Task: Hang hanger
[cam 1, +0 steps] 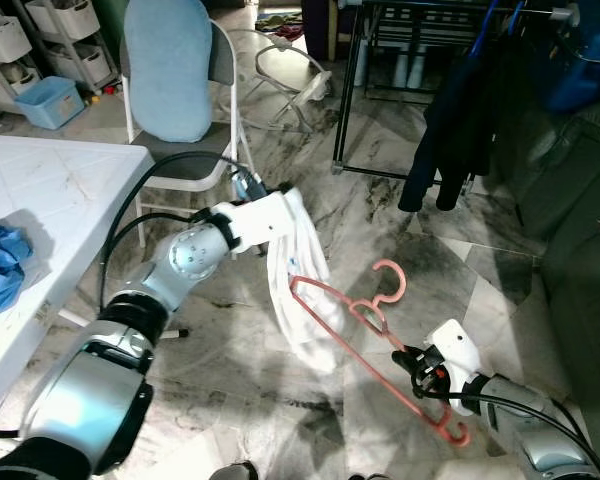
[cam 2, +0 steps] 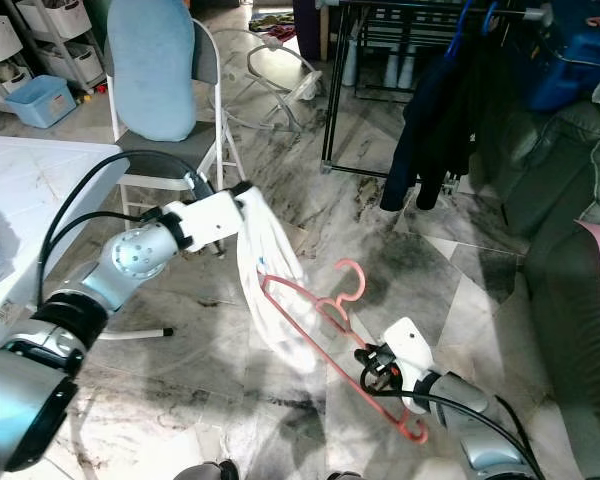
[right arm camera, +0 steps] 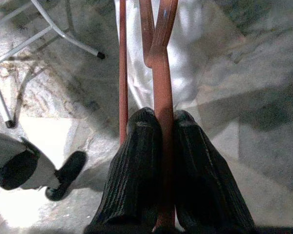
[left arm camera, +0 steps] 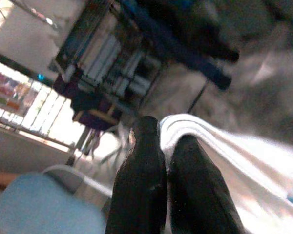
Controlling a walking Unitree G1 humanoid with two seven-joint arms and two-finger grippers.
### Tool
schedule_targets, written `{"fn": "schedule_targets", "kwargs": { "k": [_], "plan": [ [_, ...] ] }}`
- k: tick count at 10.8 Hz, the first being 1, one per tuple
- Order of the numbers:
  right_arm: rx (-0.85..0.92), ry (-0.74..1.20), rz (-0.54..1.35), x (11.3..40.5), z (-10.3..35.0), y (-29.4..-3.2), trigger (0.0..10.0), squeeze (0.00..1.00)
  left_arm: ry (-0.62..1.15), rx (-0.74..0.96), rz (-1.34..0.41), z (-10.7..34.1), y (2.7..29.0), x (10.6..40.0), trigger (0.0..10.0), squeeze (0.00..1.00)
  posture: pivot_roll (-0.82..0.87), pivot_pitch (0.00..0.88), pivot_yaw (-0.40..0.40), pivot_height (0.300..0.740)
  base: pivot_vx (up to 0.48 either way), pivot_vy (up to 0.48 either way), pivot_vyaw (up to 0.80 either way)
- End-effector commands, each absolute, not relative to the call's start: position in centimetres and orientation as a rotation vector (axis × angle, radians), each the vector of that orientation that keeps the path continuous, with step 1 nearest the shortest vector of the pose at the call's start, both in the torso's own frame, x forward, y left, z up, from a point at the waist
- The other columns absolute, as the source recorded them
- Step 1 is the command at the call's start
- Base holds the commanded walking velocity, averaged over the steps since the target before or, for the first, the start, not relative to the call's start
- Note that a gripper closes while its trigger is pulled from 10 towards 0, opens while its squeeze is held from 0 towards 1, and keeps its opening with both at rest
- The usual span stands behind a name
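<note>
Nearest you, at the lower right of the head view, your right gripper [cam 1: 417,368] reaches in low from the right edge, forearm almost level, fingers pointing toward the frame centre. In its wrist view the two black fingers [right arm camera: 136,161] are pinched narrow on one bar of the pink hanger [cam 1: 365,345], with the second bar running just beside them. The hanger lies tilted across the lower middle of the frame, one end down by your right wrist, its hook [cam 1: 390,280] curling upward at centre right.

Your left arm comes up from the lower left corner, elbow bent, forearm angled to the upper right. The left gripper [left arm camera: 163,141] sits at frame centre, fingers nearly closed and clamped on the top edge of the white garment [cam 1: 298,290], which hangs down from it behind the far end of the hanger.

Along the left edge runs the white table [cam 1: 70,190], its corner close to your left elbow, with a blue cloth [cam 1: 0,262] on it. Between the two arms the marble floor [cam 1: 230,330] lies open. Behind the left gripper stands a folding chair [cam 1: 175,90] at upper left. At upper right stands the black clothes rack [cam 1: 410,40] with a dark garment [cam 1: 450,130] hanging from it, and a dark sofa [cam 1: 570,220] lines the right edge.
</note>
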State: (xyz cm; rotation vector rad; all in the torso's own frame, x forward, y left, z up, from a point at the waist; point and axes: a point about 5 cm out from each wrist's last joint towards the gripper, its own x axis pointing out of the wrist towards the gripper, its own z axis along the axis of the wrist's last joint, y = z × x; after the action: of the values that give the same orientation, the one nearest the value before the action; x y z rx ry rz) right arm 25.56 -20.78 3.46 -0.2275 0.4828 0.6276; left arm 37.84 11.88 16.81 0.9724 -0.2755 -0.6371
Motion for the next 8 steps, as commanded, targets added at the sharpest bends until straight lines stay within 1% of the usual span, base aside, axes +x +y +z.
{"fn": "schedule_targets", "kwargs": {
  "k": [1, 2, 4, 6, 7, 8],
  "plan": [
    [-0.255, 0.431, 0.638, 26.1, 4.7, -20.7, 10.0, 0.0, -0.227, 1.035, -0.604, 16.1, 12.8, 37.9, 10.0, 0.0, -0.09, 0.117, 0.07, 0.74, 0.0, 0.0, 0.0],
    [-0.275, 0.419, 0.647, 26.2, 5.3, -20.9, 10.0, 0.0, -0.189, 1.086, -0.576, 15.5, 13.3, 38.1, 10.0, 0.0, -0.09, 0.114, 0.067, 0.74, 0.0, 0.0, 0.0],
    [-0.304, 0.394, 0.636, 26.5, 5.9, -21.4, 10.0, 0.0, -0.169, 1.123, -0.574, 15.0, 13.5, 38.0, 10.0, 0.0, -0.1, 0.111, 0.067, 0.74, 0.0, 0.0, 0.0],
    [-0.343, 0.393, 0.613, 27.1, 5.9, -21.3, 10.0, 0.0, -0.17, 1.089, -0.679, 14.6, 12.2, 37.5, 10.0, 0.0, -0.09, 0.109, 0.074, 0.74, 0.0, 0.0, 0.0],
    [-0.369, 0.4, 0.625, 27.2, 5.6, -20.9, 10.0, 0.0, -0.178, 1.102, -0.708, 14.5, 11.9, 37.4, 10.0, 0.0, -0.09, 0.109, 0.076, 0.74, 0.0, 0.0, 0.0],
    [-0.384, 0.407, 0.632, 27.4, 5.4, -20.6, 10.0, 0.0, -0.169, 1.078, -0.734, 14.7, 11.7, 37.3, 10.0, 0.0, -0.09, 0.11, 0.076, 0.74, 0.0, 0.0, 0.0]
  ]
}}
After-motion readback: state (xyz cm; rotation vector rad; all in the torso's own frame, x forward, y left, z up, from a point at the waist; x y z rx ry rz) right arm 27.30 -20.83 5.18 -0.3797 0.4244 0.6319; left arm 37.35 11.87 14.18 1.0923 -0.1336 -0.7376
